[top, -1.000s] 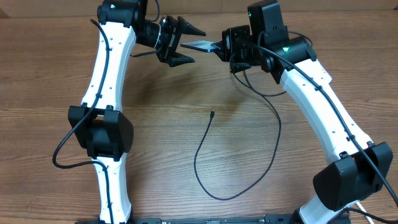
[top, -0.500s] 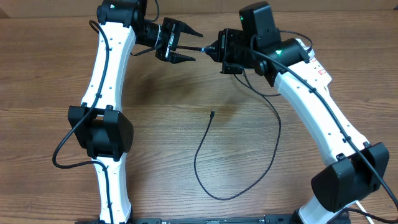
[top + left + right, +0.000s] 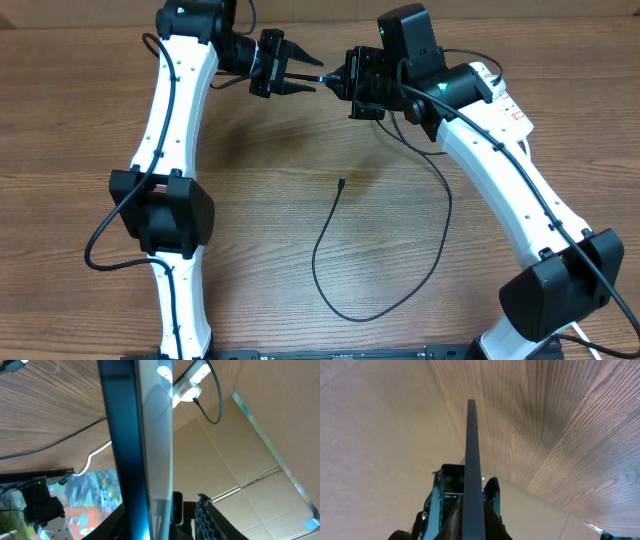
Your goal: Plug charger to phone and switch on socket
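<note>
Transfer is being set up: phone point(image 3: 472, 435), being held edge-on above the table by the clamped right gripper point(image 3: 467, 482), is being enclosed by the narrowing left gripper point(image 3: 316, 75); actual contact cannot be told. Charger point(image 3: 335, 250) is being left lying unplugged.

Robot arms: two, left arm point(image 3: 172, 110) from 7 o'clock and right arm point(image 3: 510, 170) from 5 o'clock.
Hands: two, left hand point(image 3: 316, 75) and right hand point(image 3: 343, 78), both near 12 o'clock.
Phone point(image 3: 473, 460): one, edge-on.
Charger cable point(image 3: 448, 215): one, with one connector tip point(image 3: 341, 182).
Power strip point(image 3: 196, 372): one, white, in the left wrist and overhead views.
Wooden surface point(image 3: 80, 120): one.
</note>
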Tool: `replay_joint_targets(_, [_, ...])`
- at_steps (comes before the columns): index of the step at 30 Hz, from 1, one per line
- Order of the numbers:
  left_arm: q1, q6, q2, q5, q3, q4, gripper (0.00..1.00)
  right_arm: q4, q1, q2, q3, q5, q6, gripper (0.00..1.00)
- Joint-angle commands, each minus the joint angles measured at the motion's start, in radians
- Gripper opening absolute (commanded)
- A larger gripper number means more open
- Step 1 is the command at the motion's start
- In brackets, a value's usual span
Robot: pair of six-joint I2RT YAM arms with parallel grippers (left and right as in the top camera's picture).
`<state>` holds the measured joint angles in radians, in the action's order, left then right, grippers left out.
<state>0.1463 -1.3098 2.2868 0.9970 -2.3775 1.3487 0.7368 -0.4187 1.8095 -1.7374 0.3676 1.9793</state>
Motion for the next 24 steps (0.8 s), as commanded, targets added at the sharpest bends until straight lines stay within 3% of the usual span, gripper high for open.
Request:
replay_joint_targets(1, [0.000,-0.023,-0.002,-0.017,-0.008,-0.001,0.32,-0.018,-0.001,-0.008,-0.038,0.034,0.010,0.04])
replay_joint_targets(8, [0.000,-0.030,-0.002,-0.017,-0.008,-0.019,0.24,-0.018,-0.001,-0.008,-0.038,0.058,0.010,0.04])
replay_joint_targets(14, [-0.001,-0.032,-0.002,-0.018,-0.008,-0.019,0.06,-0.018,-0.001,-0.008,-0.038,0.064,-0.010,0.06])
replay_joint_targets(20, [-0.004,-0.037,-0.002,-0.019,-0.008,-0.019,0.04,-0.019,-0.001,-0.008,-0.038,0.084,-0.050,0.21])
replay_joint_targets(22, [-0.003,-0.037,-0.002,-0.029,-0.008,-0.019,0.04,-0.018,-0.001,-0.008,-0.038,0.083,-0.087,0.32])
replay_joint_targets(24, [-0.005,-0.036,-0.002,-0.060,-0.008,-0.023,0.04,-0.018,-0.001,-0.008,-0.038,0.083,-0.141,0.56])
